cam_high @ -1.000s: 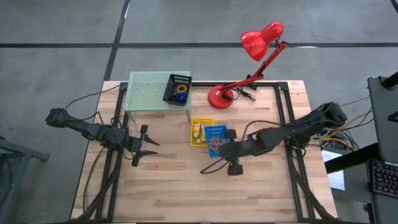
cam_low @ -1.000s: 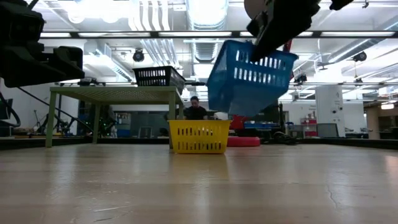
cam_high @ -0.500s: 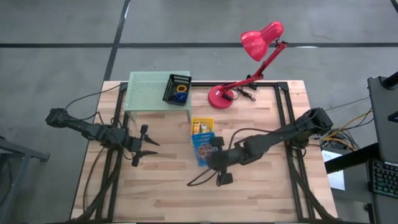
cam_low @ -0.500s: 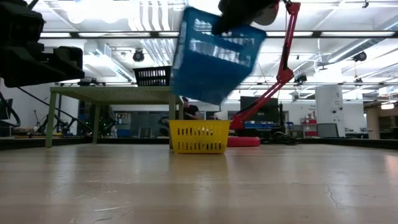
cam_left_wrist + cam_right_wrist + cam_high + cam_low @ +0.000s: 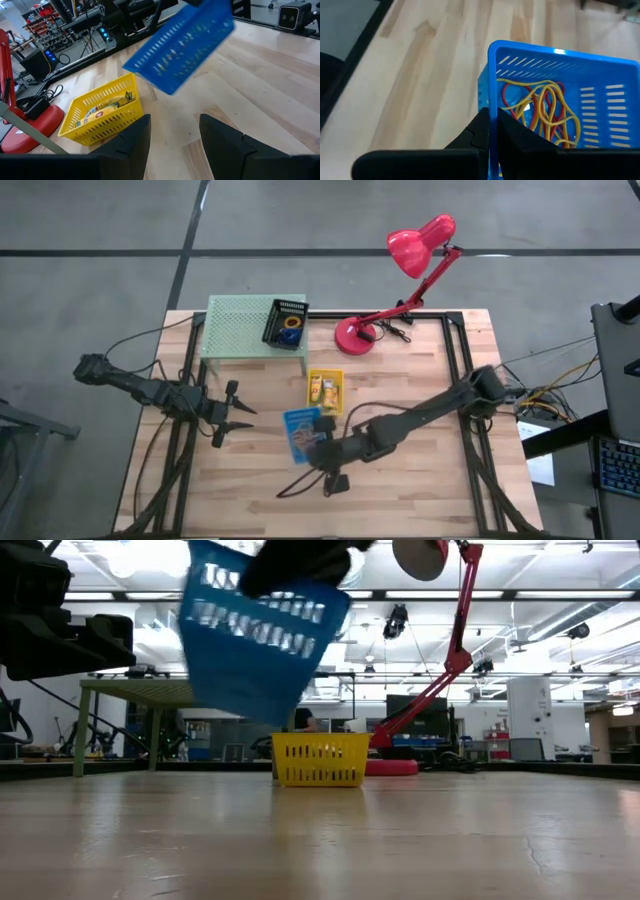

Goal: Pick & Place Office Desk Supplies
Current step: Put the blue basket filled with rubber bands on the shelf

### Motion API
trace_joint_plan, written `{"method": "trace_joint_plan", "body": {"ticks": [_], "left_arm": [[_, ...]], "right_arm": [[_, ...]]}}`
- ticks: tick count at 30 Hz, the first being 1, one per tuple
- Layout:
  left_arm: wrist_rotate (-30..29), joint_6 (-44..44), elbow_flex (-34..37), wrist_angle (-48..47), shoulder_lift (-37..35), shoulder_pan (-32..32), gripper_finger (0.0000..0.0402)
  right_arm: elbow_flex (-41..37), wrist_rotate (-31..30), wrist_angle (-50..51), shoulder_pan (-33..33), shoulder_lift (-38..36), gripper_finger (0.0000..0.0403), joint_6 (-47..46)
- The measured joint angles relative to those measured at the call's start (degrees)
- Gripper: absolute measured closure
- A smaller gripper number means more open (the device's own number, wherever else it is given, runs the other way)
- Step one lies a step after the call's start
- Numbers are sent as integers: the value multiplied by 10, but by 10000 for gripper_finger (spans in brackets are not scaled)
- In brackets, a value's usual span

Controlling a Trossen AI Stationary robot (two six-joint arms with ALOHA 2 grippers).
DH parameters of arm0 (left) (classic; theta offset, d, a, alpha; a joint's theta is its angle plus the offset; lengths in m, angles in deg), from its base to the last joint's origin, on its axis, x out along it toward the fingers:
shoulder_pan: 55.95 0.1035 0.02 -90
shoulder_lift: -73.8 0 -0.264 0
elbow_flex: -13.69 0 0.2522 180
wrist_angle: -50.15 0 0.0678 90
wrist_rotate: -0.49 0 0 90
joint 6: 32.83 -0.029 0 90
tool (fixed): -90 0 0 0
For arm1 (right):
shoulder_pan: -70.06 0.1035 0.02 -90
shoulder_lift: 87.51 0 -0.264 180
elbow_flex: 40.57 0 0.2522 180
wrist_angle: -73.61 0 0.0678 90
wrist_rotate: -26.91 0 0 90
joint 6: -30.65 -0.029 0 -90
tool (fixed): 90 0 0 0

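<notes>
blue basket: the blue basket (image 5: 303,434) hangs in the air over the table's middle, tilted, pinched by one wall so the rubber bands (image 5: 540,112) ride along inside; clear of the wood in the low view.
right gripper: the right gripper (image 5: 326,442) has its fingers closed on the basket's wall, one inside and one outside; the grip looks meant for carrying, not tipping out.
right arm pose: stretched low from the table's right edge toward the centre, wrist angled toward the near edge.
yellow basket: the yellow basket (image 5: 325,390) sits flat on the table, between the centre and the far edge, yellow packets inside; just beside the lamp's base.
black basket: the black basket (image 5: 285,324) rests on the green mesh shelf (image 5: 235,326) near the far-left corner, rings inside.
left gripper: the left gripper (image 5: 240,420) waits near the left edge, jaws parted, empty, pointing toward the centre.
lamp: the red desk lamp (image 5: 400,270) stands at the far edge.
</notes>
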Motion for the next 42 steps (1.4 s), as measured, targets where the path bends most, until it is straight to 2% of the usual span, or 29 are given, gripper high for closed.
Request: {"method": "trace_joint_plan", "body": {"ticks": [5,10,15,21,30,42], "left_arm": [[0,0,0,0,0,0,229],[0,0,0,0,0,0,229],[0,0,0,0,0,0,229],[0,0,0,0,0,0,229],[0,0,0,0,0,0,229],[0,0,0,0,0,0,229]], "right_arm": [[88,-5,32,-1,75,390,-7],[166,-63,59,-1,135,390,-20],[242,-76,68,-2,190,390,-23],[306,-78,133,-13,241,390,-18],[308,-91,104,-33,260,390,-5],[272,-36,91,-57,260,390,-6]]}}
